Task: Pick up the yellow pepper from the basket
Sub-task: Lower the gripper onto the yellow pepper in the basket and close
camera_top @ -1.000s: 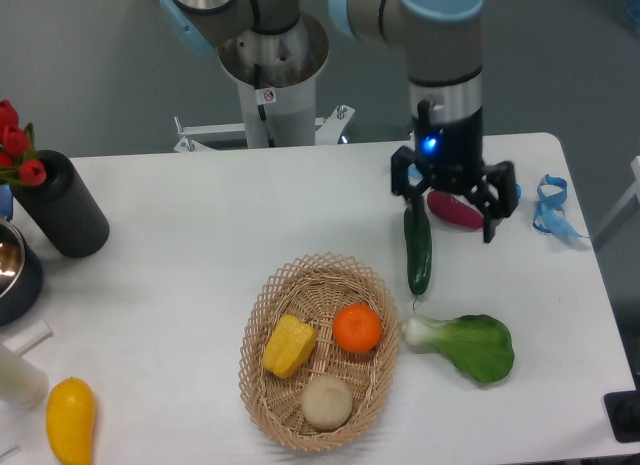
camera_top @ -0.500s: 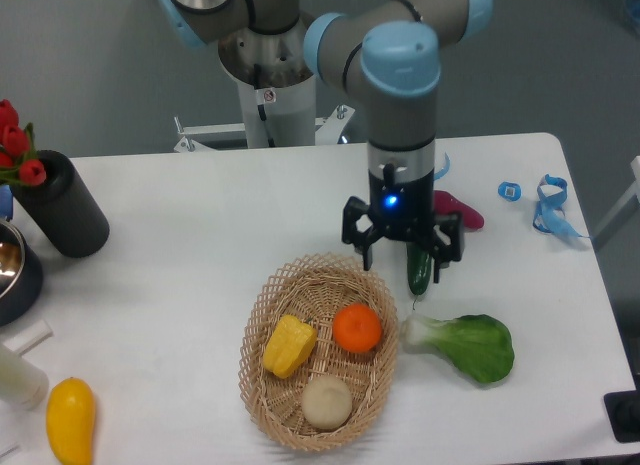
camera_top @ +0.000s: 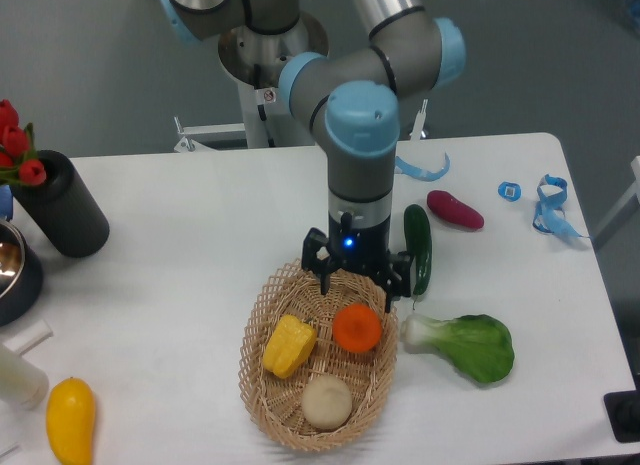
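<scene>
Woven wicker formed the oval basket [camera_top: 262,385] holding the ridged yellow pepper [camera_top: 288,346]; the end effector [camera_top: 356,288] hung above, fingers spread.

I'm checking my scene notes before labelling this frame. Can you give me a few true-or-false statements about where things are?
1. The yellow pepper lies inside the basket. True.
2. The gripper is shut on the yellow pepper. False: it is open, above the basket's far edge, holding nothing.
3. The orange sits on the bare table. False: it is in the basket, beside the pepper.
4. The cucumber lies outside the basket. True.
</scene>
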Motion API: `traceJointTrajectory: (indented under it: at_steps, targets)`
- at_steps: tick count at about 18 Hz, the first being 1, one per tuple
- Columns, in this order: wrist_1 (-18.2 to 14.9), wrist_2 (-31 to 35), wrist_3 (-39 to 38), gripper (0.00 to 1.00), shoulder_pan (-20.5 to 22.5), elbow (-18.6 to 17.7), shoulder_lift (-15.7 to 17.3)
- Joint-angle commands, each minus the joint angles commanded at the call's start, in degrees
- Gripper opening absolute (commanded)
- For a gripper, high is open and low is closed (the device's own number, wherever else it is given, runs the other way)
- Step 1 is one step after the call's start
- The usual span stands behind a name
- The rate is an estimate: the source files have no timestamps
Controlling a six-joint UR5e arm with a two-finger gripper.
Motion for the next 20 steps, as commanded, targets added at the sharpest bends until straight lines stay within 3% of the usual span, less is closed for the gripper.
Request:
traceJointTrajectory:
  at_steps: [8,20]
  targets:
    - [0.09,0.17,0.27,1.00,-3.16,-1.32,-3.43]
    - [0.17,0.35,0.09,1.00,-4.75,-1.67,-4.58]
